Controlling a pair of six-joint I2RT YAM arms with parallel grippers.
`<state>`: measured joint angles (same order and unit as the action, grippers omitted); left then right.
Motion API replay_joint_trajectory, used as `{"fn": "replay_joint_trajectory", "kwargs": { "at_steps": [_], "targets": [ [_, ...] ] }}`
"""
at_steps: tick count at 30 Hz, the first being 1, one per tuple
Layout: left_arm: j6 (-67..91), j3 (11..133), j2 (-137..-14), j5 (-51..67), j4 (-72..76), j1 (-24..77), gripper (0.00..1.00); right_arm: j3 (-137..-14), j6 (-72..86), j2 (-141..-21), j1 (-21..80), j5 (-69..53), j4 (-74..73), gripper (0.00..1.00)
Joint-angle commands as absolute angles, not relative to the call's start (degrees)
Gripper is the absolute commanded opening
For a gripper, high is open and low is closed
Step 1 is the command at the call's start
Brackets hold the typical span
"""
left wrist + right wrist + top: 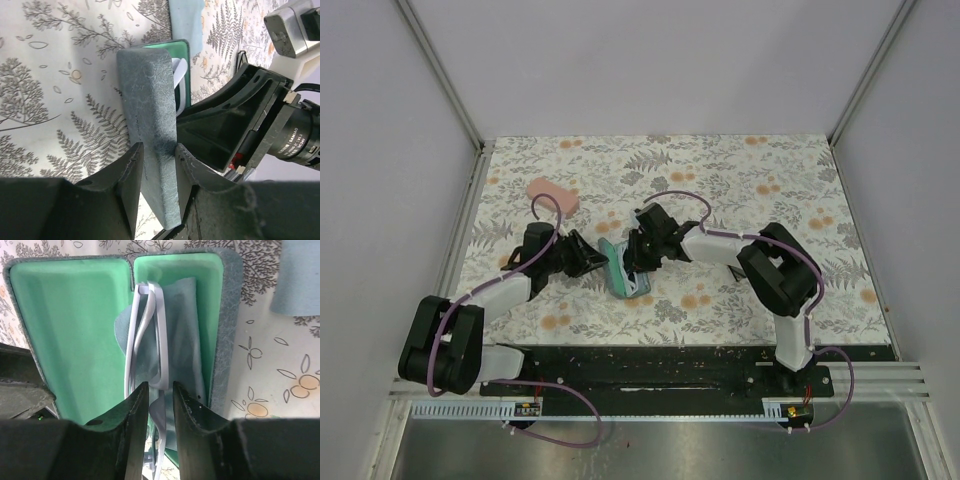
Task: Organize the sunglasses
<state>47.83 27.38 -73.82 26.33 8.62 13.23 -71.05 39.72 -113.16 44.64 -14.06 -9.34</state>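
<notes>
A pink case [552, 193] lies beyond the open green-lined case [70, 325] on floral cloth [740, 170].

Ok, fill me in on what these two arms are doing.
The left tool is clamped on the empty half of the open blue-grey case, steadying it. The right tool has its fingers on either side of the pale-framed sunglasses, which sit in the other green-lined half on a light blue cloth. Whether it grips them or is letting go is unclear. A pink case lies apart at the back left.
</notes>
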Motion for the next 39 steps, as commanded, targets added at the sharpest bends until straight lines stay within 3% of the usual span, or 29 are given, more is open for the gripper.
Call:
{"fn": "replay_joint_trajectory", "kwargs": {
  "at_steps": [1, 8, 23, 32, 39],
  "targets": [
    [47.72, 29.70, -75.76, 26.02, 10.63, 13.97, 0.35, -71.28, 38.15, -108.73, 45.09, -8.36, -13.70, 0.34],
    [46.76, 31.55, -74.88, 25.31, 8.53, 14.41, 0.34, -72.95, 35.69, -105.12, 45.09, -3.96, -20.03, 0.44],
    [46.41, 34.72, -77.43, 24.96, 8.09, 17.14, 0.29, -71.64, 32.26, -98.09, 44.39, -2.03, -23.90, 0.37],
    [46.41, 35.42, -76.99, 24.26, 7.91, 18.02, 0.24, -67.15, 32.78, -97.91, 39.47, -3.69, -24.17, 0.22],
    [46.49, 35.95, -77.08, 24.52, 7.65, 18.19, 0.17, -68.20, 31.90, -104.84, 38.93, -5.70, -22.68, 0.14]
  ]
}}
